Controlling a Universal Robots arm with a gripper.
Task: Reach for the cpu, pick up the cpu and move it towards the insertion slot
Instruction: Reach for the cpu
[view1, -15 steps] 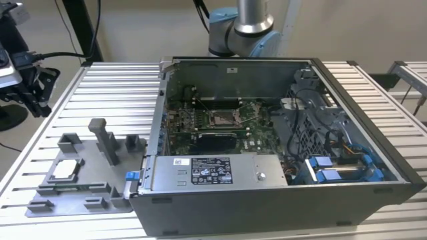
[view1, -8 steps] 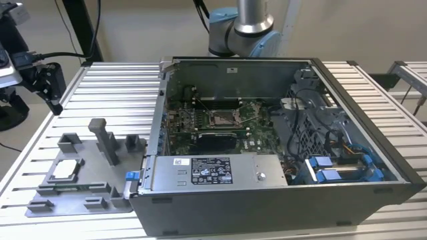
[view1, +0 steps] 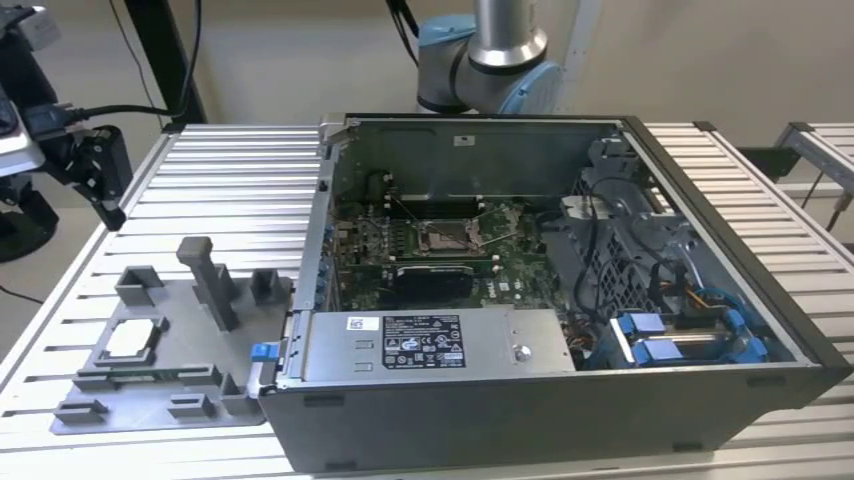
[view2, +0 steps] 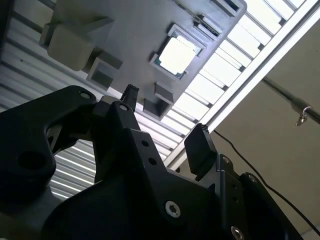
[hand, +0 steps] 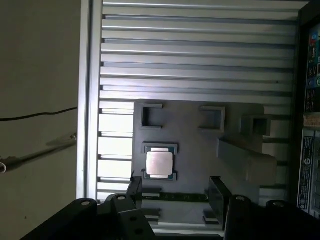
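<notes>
Wrist views both look past the gripper (hand: 175, 184) onto the grey plastic tray (hand: 190, 135), where the cpu (hand: 159, 163) lies flat in a shallow square recess, silvery top up. The exterior view also takes in the open computer case (view1: 561, 400), which stands just beside the tray on the exterior view's right. The insertion slot (view1: 445, 237) sits on the green motherboard (view1: 514, 250) inside the case, well apart from the tray. A black label (view1: 424, 343) with white print and a white sticker lie on the silver box at the case's near edge; I cannot make out the wording. The black fingers (hand: 135, 187) are spread wide and hold nothing. They hang over the tray without touching it, and the cpu is near them but apart.
</notes>
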